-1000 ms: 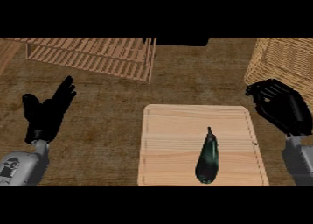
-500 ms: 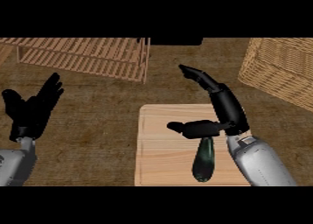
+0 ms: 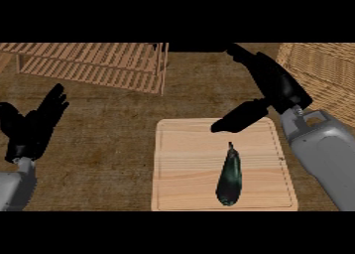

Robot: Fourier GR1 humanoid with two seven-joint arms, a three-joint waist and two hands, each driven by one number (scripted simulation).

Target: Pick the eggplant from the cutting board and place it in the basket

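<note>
eggplant [image 3: 229,176] on cutting board [image 3: 188,168], basket [image 3: 330,74] behind right

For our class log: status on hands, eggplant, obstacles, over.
Left hand open, resting. Right hand open at cutting board's far edge. Eggplant on it, untouched. No obstacle seen.

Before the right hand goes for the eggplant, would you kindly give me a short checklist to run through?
1. Eggplant lies on the board, untouched by either hand: ok.
2. Right hand open, fingers straight: ok.
3. Right hand lined up over the eggplant: not ok; it shows beyond the stem end, by the board's far edge.
4. Left hand open and apart from the board: ok.
5. Basket in view at far right: ok.
6. Room inside the basket: cannot tell; only part of it shows.
</note>
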